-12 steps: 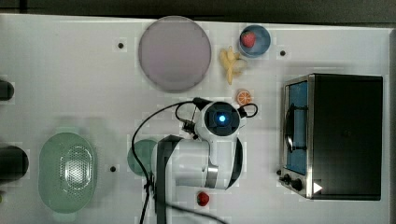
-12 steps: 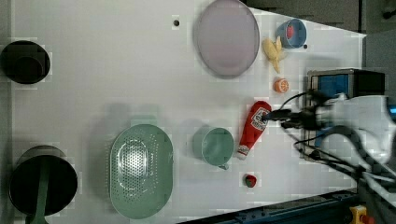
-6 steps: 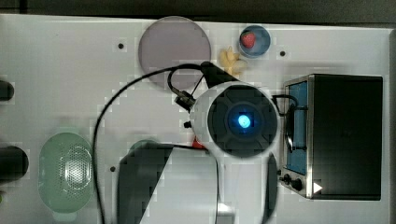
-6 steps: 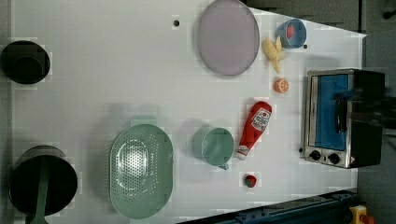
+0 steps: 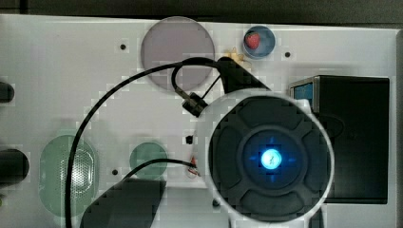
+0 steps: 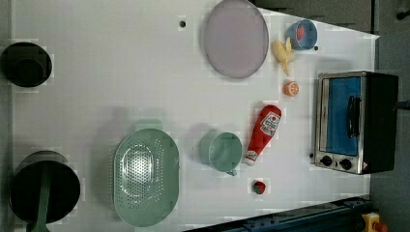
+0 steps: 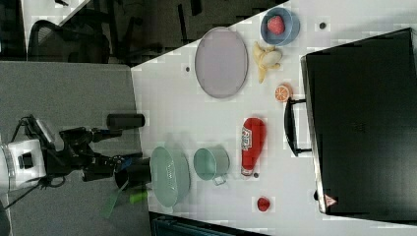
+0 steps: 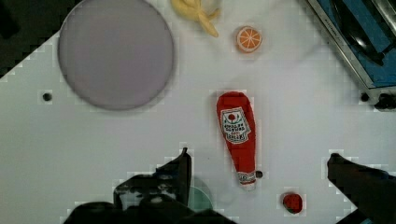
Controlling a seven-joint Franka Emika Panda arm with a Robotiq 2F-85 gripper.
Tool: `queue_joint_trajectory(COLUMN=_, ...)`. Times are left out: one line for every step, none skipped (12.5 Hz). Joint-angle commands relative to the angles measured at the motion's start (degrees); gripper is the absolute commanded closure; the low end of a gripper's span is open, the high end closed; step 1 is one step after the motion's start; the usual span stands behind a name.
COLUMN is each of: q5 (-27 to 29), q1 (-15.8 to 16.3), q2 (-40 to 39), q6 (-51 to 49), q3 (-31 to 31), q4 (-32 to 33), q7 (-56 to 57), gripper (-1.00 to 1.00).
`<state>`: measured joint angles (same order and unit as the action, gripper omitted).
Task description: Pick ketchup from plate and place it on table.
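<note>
The ketchup (image 6: 264,133) is lying flat on the white table (image 6: 121,87), not on the plate (image 6: 235,38). In the left view it is resting between the green cup (image 6: 222,151) and the toaster oven (image 6: 355,122), with its cap end pointing toward the small red knob (image 6: 259,186). The plate is sitting well apart from the bottle, and nothing is lying on it. Next to the plate a banana (image 6: 282,51) is lying, and just past it a blue bowl (image 6: 302,35) is holding a strawberry (image 7: 276,24). A round orange slice (image 6: 291,88) is sitting between the banana and the ketchup. In the left view a big green strainer (image 6: 145,176) is sitting on the left of the green cup. In the right view the ketchup (image 7: 252,143) is lying just beside the oven's black handle (image 7: 291,126), and the arm's gripper (image 7: 105,152) is hanging high above the table, over the bottle. In the wrist view the gripper's two fingers (image 8: 180,173) are standing wide apart with nothing between them, and the ketchup (image 8: 238,134) is lying on the table in the space between them, not touching either one. In the top view the arm's round end with a blue light (image 5: 271,158) is covering the middle of the table, and a black cable (image 5: 100,123) is looping from it over the plate's edge.
</note>
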<state>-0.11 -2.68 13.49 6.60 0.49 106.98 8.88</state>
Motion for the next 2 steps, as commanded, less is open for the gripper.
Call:
queue_joint_trajectory(q5=-1.29, q1=-0.31, q2=-3.0, q6=-1.84, q3=0.5, q4=-0.82, q7=-4.62, gripper=-1.0)
queue_joint_trajectory(q5=-1.29, q1=-0.34, q2=-3.0, q6=-2.41, q3=0.41, q4=-0.71, q7=-4.62, gripper=-1.0)
